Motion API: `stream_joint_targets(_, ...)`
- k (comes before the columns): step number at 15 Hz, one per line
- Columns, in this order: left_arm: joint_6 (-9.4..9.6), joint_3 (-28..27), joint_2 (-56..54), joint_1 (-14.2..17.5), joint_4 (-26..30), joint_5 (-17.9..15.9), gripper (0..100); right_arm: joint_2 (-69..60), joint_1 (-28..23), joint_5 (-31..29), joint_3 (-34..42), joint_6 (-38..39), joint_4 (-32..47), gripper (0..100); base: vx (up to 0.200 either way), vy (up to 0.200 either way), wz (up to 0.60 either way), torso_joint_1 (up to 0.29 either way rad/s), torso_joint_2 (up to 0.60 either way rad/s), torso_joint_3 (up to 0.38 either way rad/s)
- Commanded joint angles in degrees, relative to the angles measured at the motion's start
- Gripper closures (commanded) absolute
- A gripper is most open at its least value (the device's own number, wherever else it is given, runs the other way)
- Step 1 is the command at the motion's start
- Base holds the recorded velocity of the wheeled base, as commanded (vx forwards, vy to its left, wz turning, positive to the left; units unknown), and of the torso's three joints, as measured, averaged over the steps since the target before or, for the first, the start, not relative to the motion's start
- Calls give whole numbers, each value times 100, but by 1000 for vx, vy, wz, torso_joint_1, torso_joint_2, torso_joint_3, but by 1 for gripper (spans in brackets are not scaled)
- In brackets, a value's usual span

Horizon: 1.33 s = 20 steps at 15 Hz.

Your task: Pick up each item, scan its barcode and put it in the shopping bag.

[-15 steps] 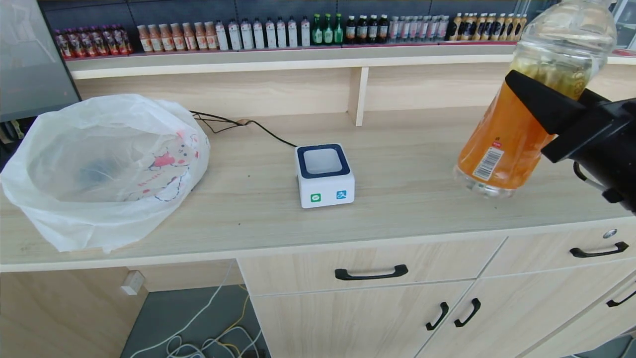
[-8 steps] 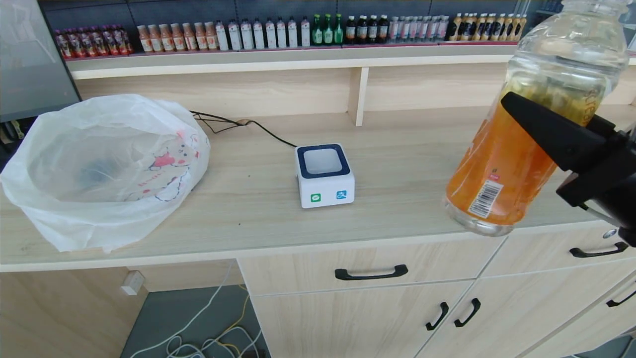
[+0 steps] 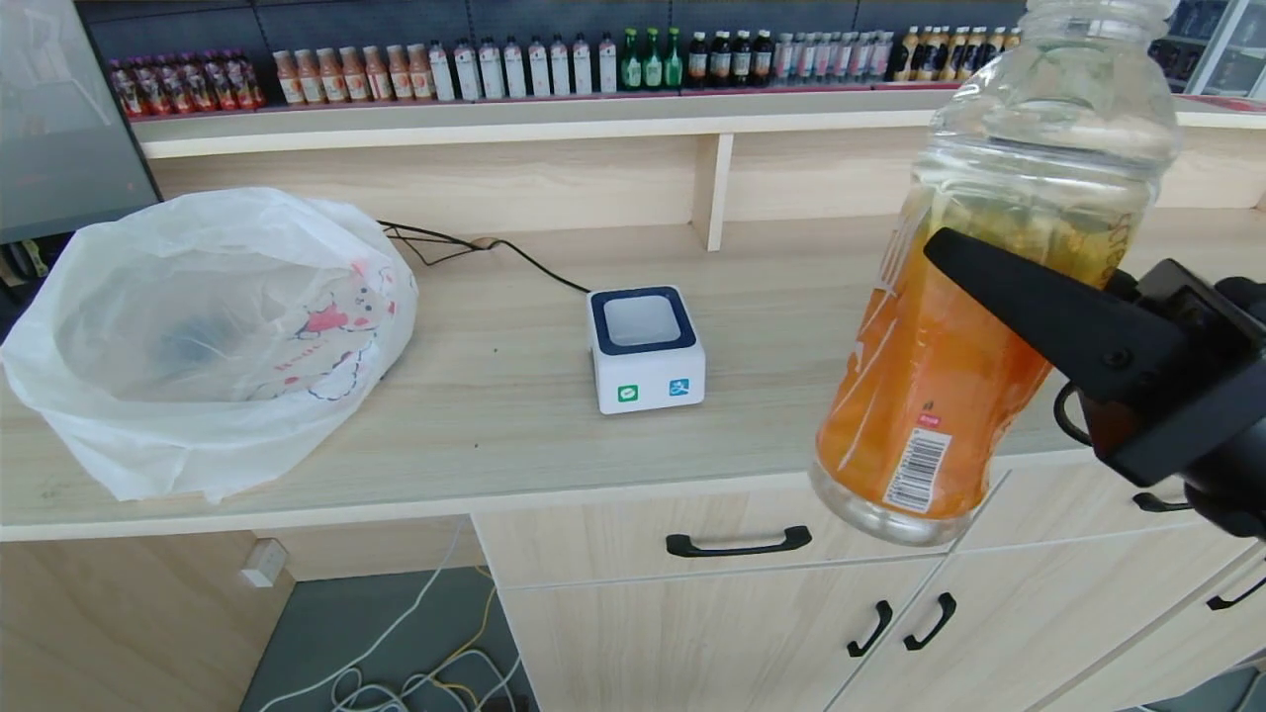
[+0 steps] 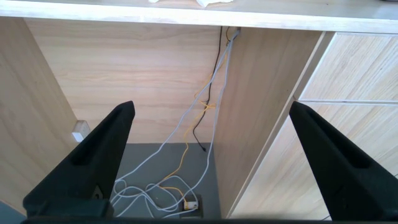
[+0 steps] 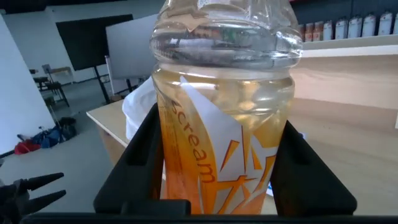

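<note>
You're at the scan step: your right gripper [image 5: 224,162] pinches the orange-drink bottle [image 3: 949,396] aloft, well right of the scanner [image 3: 645,346], so bring its barcode [image 3: 915,470], seemingly turned away, over it; your left gripper [image 4: 211,109] hangs spread.

The clear bottle [image 3: 940,376] holds orange drink, the right hand [image 5: 219,143] is black, the scanner [image 3: 648,346] white with navy rim.

barcode label [image 3: 917,471] low on bottle [image 3: 905,386]; grn + blu icons [image 3: 628,393] on scanner [image 3: 646,346] front
</note>
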Motion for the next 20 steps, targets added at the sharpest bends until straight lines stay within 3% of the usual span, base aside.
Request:
stream_joint_targets(1,-2,0,6,2,0,0,0,304,67,2,-385,241,-10,100,0,0,0,0,0,0)
stream_joint_targets(3,-2,0,6,2,0,0,0,611,173,2,-1167,619,-19,100,0,0,0,0,0,0)
stream_joint_targets(7,-2,0,6,2,0,0,0,1007,568,2,-1712,822,-10,100,0,0,0,0,0,0)
stream_joint_targets(20,-2,0,6,2,0,0,0,1314,981,-16,-2125,1366,-28,100,0,0,0,0,0,0)
